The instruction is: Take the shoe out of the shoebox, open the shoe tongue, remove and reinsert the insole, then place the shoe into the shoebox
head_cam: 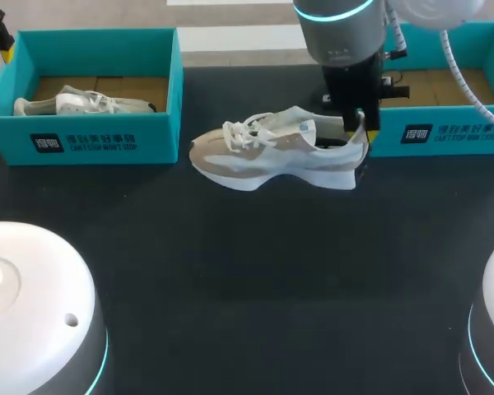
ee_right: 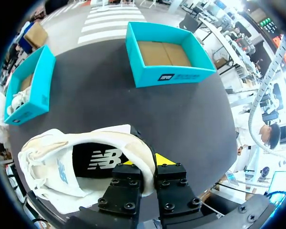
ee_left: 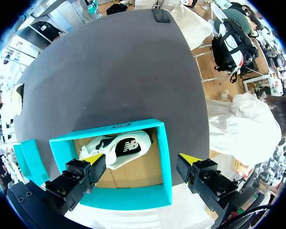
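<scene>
**Head view.** You see the shoe (head_cam: 272, 152) out of its box, upright in the air above the dark table (head_cam: 247, 271) near the middle, toe to your left and heel to your right. The sole hangs well clear of the table. The right gripper (head_cam: 361, 123) comes down on the heel from above. The heel lies just in front of the near left corner of the right box (head_cam: 445, 136), which shows only its cardboard floor. The left box (head_cam: 90, 132) stands well apart at the far left and holds a second shoe (head_cam: 82, 103) standing upright.

**Right wrist view.** Your right gripper (ee_right: 147, 162) pinches the heel collar of the shoe (ee_right: 57, 152), one finger inside the opening and one outside, the two close together. The insole with its printed mark shows inside the opening. Ahead of the gripper, across the table, stand the right box (ee_right: 174, 76) and the left box (ee_right: 35, 86).

**Left wrist view.** Your left gripper (ee_left: 142, 159) hangs above the left box (ee_left: 166, 162) with its fingers spread wide and nothing between them. Under it, the second shoe (ee_left: 121, 148) lies on the box floor, nearer one side wall.
</scene>
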{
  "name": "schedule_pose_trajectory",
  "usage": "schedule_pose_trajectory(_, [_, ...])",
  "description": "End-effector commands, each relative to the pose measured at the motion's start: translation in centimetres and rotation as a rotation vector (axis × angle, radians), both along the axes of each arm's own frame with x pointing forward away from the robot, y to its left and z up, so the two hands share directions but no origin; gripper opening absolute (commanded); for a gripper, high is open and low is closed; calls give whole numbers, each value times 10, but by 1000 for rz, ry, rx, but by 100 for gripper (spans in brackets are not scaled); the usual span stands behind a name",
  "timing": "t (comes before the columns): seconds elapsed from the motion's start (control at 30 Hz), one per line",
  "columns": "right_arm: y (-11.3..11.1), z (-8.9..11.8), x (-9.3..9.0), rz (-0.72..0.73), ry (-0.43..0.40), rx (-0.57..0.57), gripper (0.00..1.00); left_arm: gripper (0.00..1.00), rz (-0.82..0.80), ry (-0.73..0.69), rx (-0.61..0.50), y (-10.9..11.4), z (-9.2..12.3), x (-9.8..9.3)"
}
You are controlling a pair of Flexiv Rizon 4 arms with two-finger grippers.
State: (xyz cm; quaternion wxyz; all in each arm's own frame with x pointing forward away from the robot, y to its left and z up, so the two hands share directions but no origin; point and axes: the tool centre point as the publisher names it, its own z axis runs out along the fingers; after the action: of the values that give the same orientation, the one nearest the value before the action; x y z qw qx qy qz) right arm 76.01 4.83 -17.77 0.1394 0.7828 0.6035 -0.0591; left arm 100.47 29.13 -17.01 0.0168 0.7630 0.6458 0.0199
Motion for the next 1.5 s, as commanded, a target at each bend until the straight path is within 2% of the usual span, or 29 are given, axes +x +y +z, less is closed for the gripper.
schedule_pose_trajectory(0.03, [14,-20,-22,-30,-16,-8,0,100,-1,-1,2,0,0,0])
schedule_pose_trajectory(0.13, [26,-35,-47,-58,-24,17,0,100,-1,-1,2,0,0,0])
schedule_pose_trajectory(0.27, [33,-49,-69,-75,-26,-3,0,100,-1,-1,2,0,0,0])
schedule_pose_trajectory(0.5, [36,-72,-91,-79,-14,-19,0,100,-1,-1,2,0,0,0])
schedule_pose_trajectory(0.97, [44,-123,-93,-31,-67,-62,0,100,-1,-1,2,0,0,0])
schedule_pose_trajectory(1.3, [52,-146,-87,-20,-68,-88,0,100,-1,-1,2,0,0,0])
schedule_pose_trajectory(1.5, [54,-160,-82,-82,-62,-75,0,100,-1,-1,2,0,0,0])
